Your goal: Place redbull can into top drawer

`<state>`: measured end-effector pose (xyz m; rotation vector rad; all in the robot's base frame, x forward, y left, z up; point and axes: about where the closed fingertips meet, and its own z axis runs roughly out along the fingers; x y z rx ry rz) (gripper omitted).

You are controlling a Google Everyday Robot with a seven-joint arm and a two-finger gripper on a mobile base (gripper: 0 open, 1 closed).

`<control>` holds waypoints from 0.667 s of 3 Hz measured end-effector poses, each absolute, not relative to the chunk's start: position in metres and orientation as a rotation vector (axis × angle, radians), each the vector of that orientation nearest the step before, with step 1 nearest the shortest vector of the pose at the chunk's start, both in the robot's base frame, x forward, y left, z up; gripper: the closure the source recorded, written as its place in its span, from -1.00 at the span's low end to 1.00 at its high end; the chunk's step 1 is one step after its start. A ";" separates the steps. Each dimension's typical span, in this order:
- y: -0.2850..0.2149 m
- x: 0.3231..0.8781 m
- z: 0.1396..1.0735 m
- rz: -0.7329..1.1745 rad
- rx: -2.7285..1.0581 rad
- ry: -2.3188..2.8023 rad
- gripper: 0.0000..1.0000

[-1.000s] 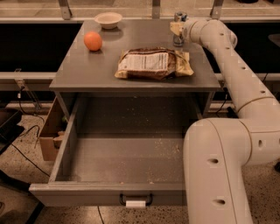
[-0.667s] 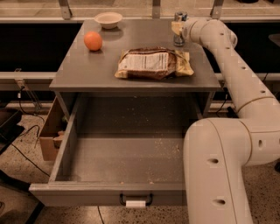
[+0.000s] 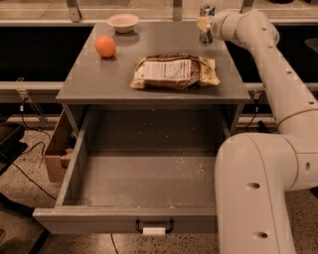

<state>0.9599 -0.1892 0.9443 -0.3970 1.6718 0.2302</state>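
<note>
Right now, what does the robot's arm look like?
The arm is creamy white and smooth, made of fat round tubes joined by bulgy elbows, with small dark dots along it. No cables show on it. Its gripper, at the back of the table by the can, looks pale cream.

On the worktop (image 3: 89,74) we see an orange (image 3: 105,46) back left, a white bowl (image 3: 123,22) just behind it, a brown snack bag (image 3: 175,72) in the middle; the claw (image 3: 204,27) sits back right.

Robot lab: tool (image 3: 204,26) at tabletop's (image 3: 99,82) rear
</note>
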 end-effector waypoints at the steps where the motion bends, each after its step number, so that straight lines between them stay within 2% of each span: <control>1: -0.197 0.909 1.001 0.303 -0.486 1.644 1.00; 2: -0.217 0.854 1.048 0.300 -0.544 1.656 1.00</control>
